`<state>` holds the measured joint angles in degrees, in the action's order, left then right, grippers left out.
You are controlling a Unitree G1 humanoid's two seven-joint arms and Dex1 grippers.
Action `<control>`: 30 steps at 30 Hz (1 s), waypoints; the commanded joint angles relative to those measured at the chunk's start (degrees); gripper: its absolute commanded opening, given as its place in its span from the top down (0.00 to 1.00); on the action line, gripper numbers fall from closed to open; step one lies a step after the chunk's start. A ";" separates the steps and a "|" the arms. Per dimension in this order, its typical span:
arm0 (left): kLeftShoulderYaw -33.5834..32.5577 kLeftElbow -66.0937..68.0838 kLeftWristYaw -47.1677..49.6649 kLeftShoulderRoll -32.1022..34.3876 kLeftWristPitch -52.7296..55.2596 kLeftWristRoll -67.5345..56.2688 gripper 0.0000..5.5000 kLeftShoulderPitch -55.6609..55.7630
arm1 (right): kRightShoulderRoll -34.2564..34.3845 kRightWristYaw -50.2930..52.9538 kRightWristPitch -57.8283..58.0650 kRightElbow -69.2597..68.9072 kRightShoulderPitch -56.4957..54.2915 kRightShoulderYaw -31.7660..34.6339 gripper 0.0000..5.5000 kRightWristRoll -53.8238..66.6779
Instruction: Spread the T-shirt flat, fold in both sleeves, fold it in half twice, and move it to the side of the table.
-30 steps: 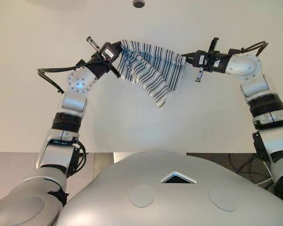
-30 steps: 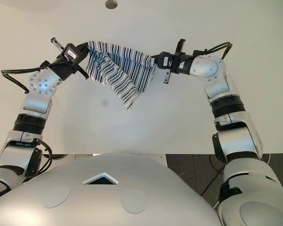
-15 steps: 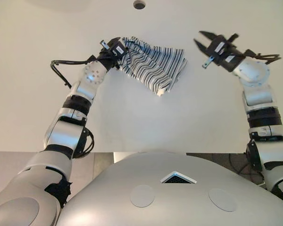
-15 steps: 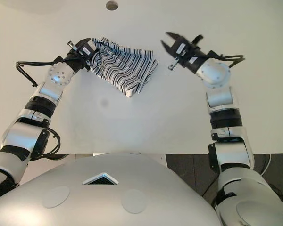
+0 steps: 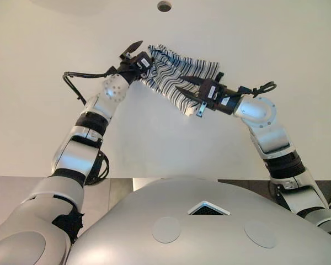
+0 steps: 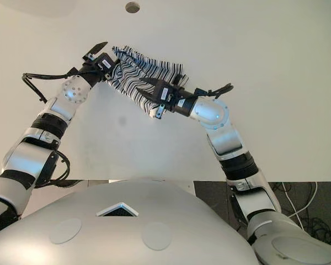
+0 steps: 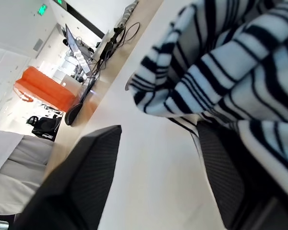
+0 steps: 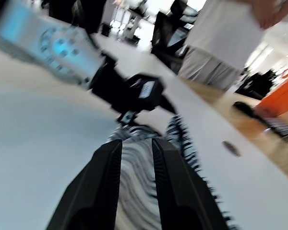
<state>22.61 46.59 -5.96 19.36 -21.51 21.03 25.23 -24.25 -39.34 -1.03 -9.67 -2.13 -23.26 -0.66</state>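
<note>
The white table point(image 5: 154, 143) is seen to carry the striped T-shirt point(image 5: 179, 69), which is bunched in folds, not spread flat, on the far half, about midway between the left and right edges. The left gripper point(image 5: 142, 51) is placed at the shirt's left end with its fingers spread. In the left wrist view one finger point(image 7: 81, 187) is shown over bare table, while the other is partly covered by the cloth, which is draped against it. Nothing is pinched between them.

The right gripper point(image 5: 180, 82) is held over the shirt's near right part, with its fingers point(image 8: 103, 187) parted and striped cloth seen in the gap between and beneath them. Whether the cloth is touched by them cannot be told.

A small dark round disc point(image 5: 164, 6) is set in the table close to the far edge, beyond the shirt. In the room behind, an orange object point(image 7: 43, 91) and a tangle of cables point(image 7: 120, 31) are seen past the table's edge.
</note>
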 commanded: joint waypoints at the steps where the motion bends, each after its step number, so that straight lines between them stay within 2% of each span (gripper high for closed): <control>1: 4.05 1.64 -1.71 -1.25 2.62 4.30 0.47 -5.55 | -1.96 0.62 1.14 -0.01 0.28 0.52 0.79 -3.39; 4: 4.32 0.64 -1.79 -1.24 2.72 4.65 0.47 -6.07 | -5.64 0.18 -1.09 -2.26 2.92 4.19 0.79 -3.24; 10: 4.62 -1.41 -2.37 -0.44 2.60 5.00 0.47 -7.21 | -13.61 -3.32 -4.43 -15.93 12.10 14.49 0.79 3.15; 12: 5.00 -1.94 -2.55 -0.18 2.41 5.28 0.47 -7.57 | -16.74 -3.15 -8.80 -18.06 14.87 16.23 0.79 -1.33; 15: 5.25 -2.79 -2.78 0.28 2.33 5.33 0.46 -7.97 | -19.95 -2.65 -13.90 -18.23 17.57 15.35 0.69 -9.32; 17: 5.30 -3.53 -2.91 0.56 2.42 5.30 0.46 -8.31 | -19.76 -1.50 -16.55 -17.05 16.37 13.49 0.63 -14.43; 21: 5.49 -4.46 -3.15 1.03 2.43 5.46 0.46 -8.59 | -20.05 -1.04 -20.03 -13.65 13.09 10.49 0.62 -21.23; 30: 6.27 -5.60 -2.88 1.10 2.83 5.64 0.46 -8.92 | -18.71 0.87 -23.66 -6.47 5.74 7.04 0.62 -27.34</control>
<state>25.93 38.35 -5.32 20.51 -21.51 23.28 20.77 -43.14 -38.95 -24.00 -17.45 5.28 -15.75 -27.12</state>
